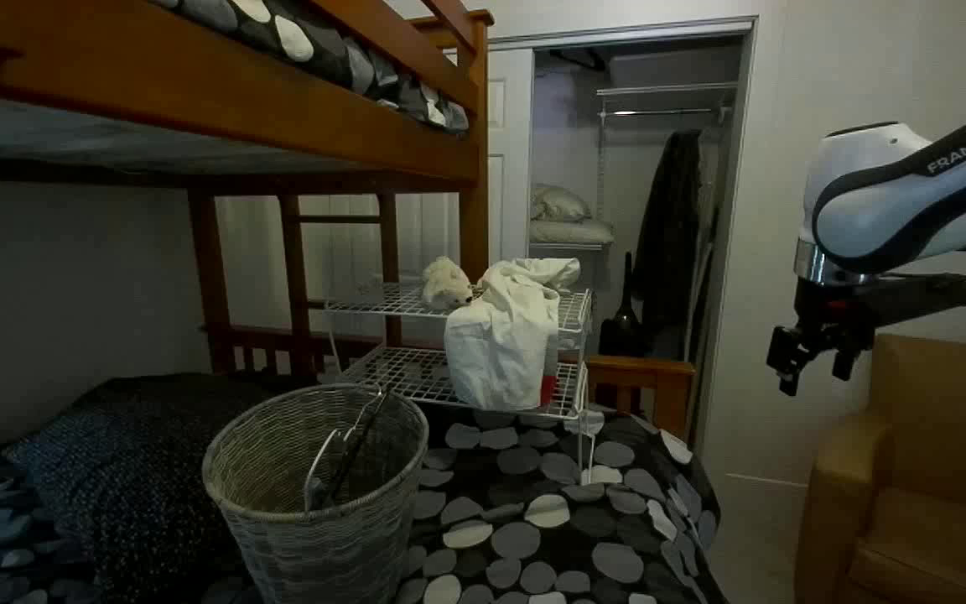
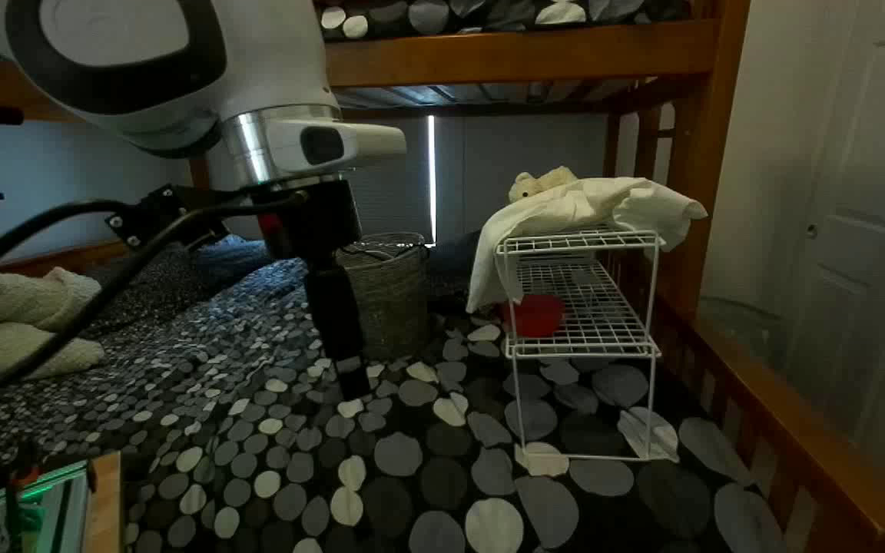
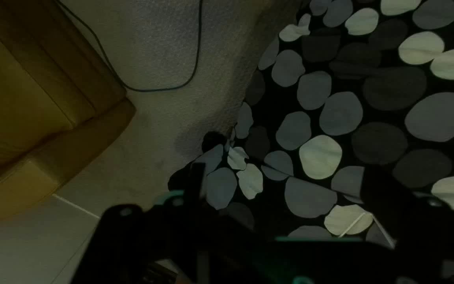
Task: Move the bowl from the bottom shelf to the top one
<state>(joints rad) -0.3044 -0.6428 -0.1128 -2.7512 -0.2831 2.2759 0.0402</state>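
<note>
A red bowl (image 2: 538, 316) sits on the bottom shelf (image 2: 585, 354) of a white wire rack, near its left side in that exterior view. In an exterior view only a red sliver of the bowl (image 1: 547, 391) shows behind a hanging white cloth. The top shelf (image 2: 581, 245) holds the white cloth (image 2: 588, 206) and a cream plush toy (image 2: 542, 183). My gripper (image 1: 816, 377) is open and empty, pointing down, apart from the rack. It also shows in an exterior view (image 2: 352, 378). In the wrist view its dark fingers (image 3: 282, 177) are spread above the bedspread; the bowl is out of view there.
A wicker basket (image 1: 315, 503) with a hanger inside stands on the dotted bedspread (image 1: 516, 541) beside the rack. The upper bunk (image 2: 519, 60) overhangs the bed. A tan armchair (image 1: 911, 503) stands near the arm. A wooden bed end rail (image 2: 780, 430) runs behind the rack.
</note>
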